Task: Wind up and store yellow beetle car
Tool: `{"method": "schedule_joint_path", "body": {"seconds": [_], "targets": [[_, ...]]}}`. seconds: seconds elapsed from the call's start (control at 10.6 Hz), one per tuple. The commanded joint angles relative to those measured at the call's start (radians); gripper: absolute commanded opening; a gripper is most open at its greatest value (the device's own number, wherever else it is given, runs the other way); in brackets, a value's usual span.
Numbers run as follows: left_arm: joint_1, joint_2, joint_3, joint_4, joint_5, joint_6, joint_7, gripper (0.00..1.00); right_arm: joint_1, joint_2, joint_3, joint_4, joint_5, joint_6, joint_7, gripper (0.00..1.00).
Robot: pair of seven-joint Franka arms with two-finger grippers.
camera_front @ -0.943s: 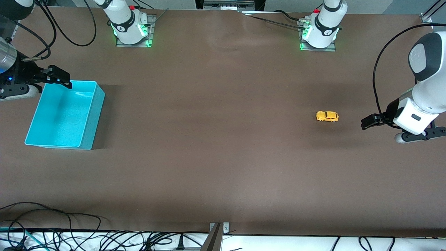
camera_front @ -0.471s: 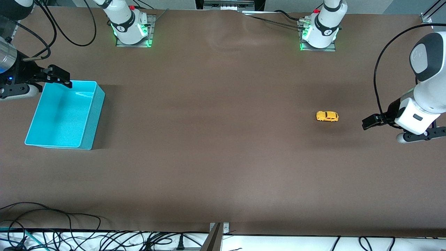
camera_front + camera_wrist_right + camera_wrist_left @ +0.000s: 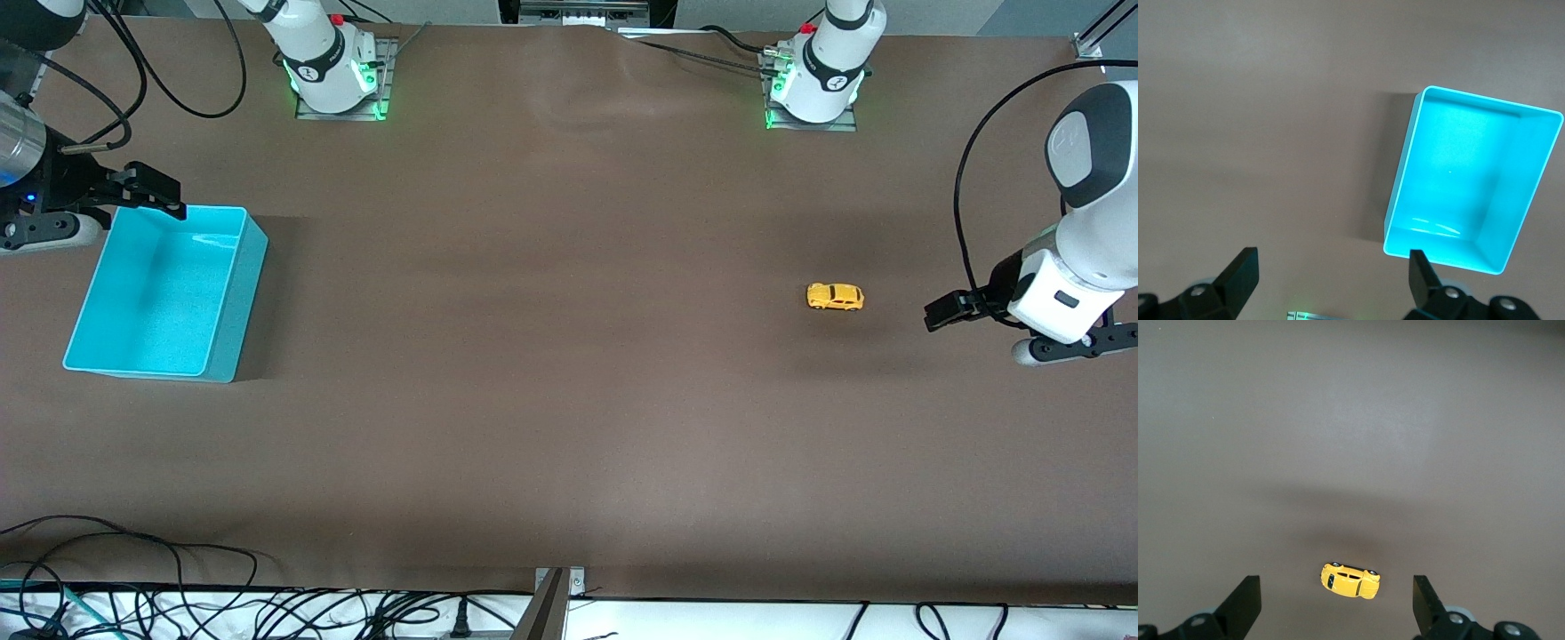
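The yellow beetle car (image 3: 835, 297) stands on its wheels on the brown table, toward the left arm's end. My left gripper (image 3: 942, 311) hangs open in the air just beside it, closer to that end of the table. In the left wrist view the car (image 3: 1350, 580) shows between the wide-apart fingers of the left gripper (image 3: 1336, 581), untouched. The cyan bin (image 3: 227, 293) sits empty at the right arm's end. My right gripper (image 3: 153, 194) hovers open over the bin's corner nearest the bases. The right wrist view has the right gripper (image 3: 1331, 257) and the bin's rim (image 3: 1401, 180).
The two arm bases (image 3: 333, 76) (image 3: 816, 84) stand along the table's edge farthest from the front camera. Loose black cables (image 3: 178, 604) and a metal bracket (image 3: 556, 591) lie along the edge nearest that camera.
The right gripper has drifted slightly toward the bases over the bin's corner. The left arm has stayed still, its gripper staying beside the car. The car has not moved.
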Motion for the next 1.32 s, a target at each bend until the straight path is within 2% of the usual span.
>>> {"method": "schedule_joint_path", "body": {"seconds": [0.0, 1.23], "targets": [[-0.009, 0.008, 0.006, 0.008, 0.018, -0.004, 0.021, 1.00, 0.000, -0.008, 0.002, 0.016, -0.012, -0.035, 0.025, 1.00], [-0.006, 0.006, 0.006, 0.010, 0.017, -0.004, 0.021, 1.00, 0.000, -0.009, -0.001, 0.016, -0.013, -0.057, 0.025, 1.00]]}}
